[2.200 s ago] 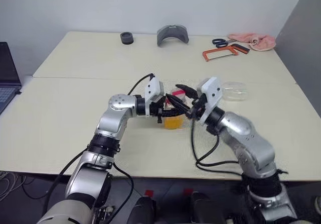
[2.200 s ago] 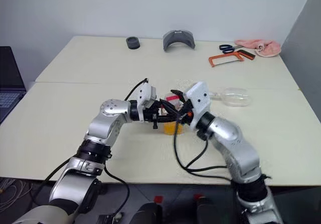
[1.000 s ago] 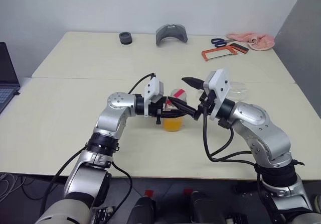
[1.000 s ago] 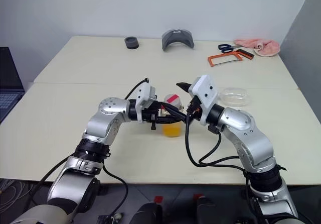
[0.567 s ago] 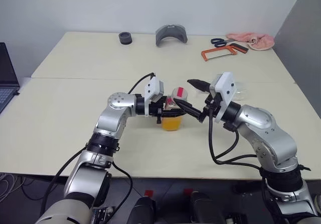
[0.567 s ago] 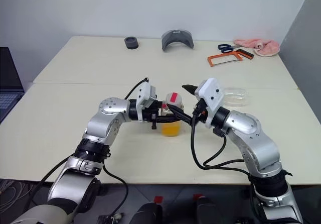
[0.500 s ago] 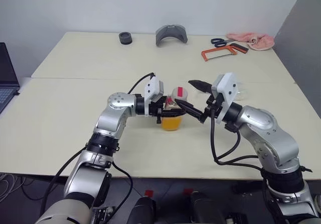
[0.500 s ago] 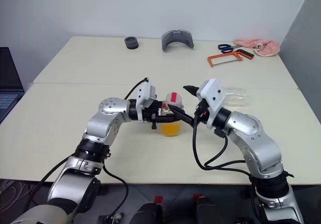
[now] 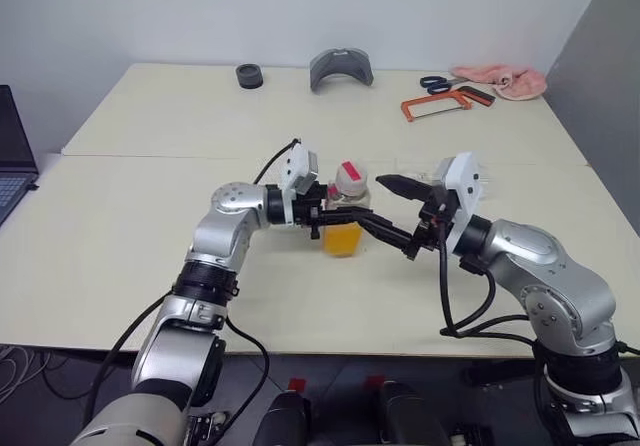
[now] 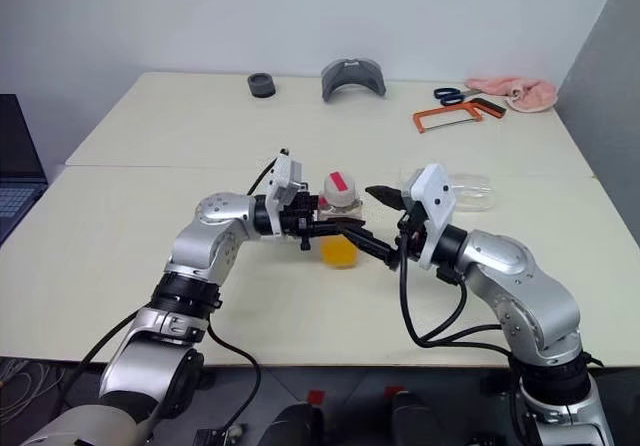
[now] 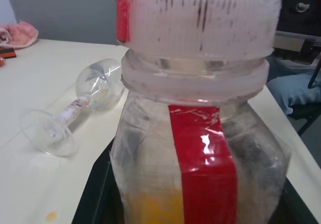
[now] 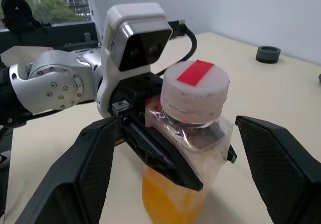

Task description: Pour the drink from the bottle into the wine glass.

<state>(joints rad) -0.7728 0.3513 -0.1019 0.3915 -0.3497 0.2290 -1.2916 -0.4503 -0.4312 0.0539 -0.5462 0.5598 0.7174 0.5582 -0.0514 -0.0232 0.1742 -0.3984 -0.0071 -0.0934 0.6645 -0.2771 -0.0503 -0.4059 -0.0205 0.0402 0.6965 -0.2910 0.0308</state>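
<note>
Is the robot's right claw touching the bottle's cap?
Apart. In the right wrist view, the right gripper stands open, with bare space between each black finger and the cap of the bottle.

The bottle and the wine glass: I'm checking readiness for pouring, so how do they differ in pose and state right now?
The bottle stands upright, gripped by the left pincer; the wine glass lies on its side on the table, untouched. The bottle holds the orange drink and is capped; the wine glass is empty. The bottle is squarish with a red stripe; the wine glass is rounded and stemmed. Both are clear.
</note>
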